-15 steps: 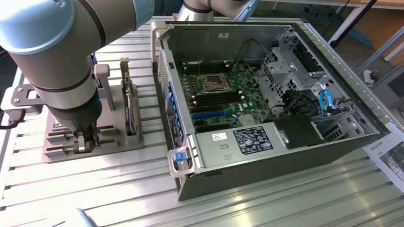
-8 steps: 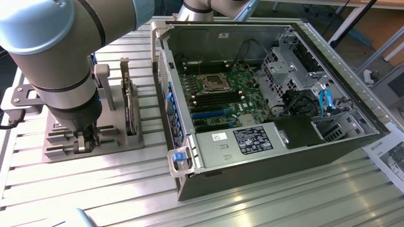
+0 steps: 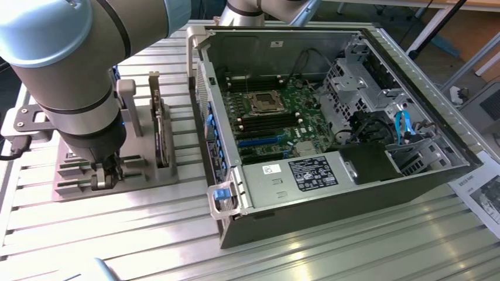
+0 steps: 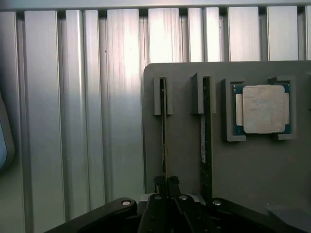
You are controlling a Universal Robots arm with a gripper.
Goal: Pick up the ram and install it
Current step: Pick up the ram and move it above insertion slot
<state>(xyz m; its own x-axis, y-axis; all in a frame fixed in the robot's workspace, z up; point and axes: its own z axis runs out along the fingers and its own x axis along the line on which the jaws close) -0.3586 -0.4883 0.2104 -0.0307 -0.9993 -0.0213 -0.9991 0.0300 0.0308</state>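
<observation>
We see the tool clenched on the ram. The ram stands on edge in a slot of the grey holder (just beside the dark card), which rests on the tabletop.

I find the black two-finger gripper pinched on the ram, a thin green circuit-board stick standing edge-on in a grey slotted holder plate. From the fingertips, a second dark stick stands at one o'clock, a square silver processor chip at two, and the ribbed aluminium table at ten.
</observation>
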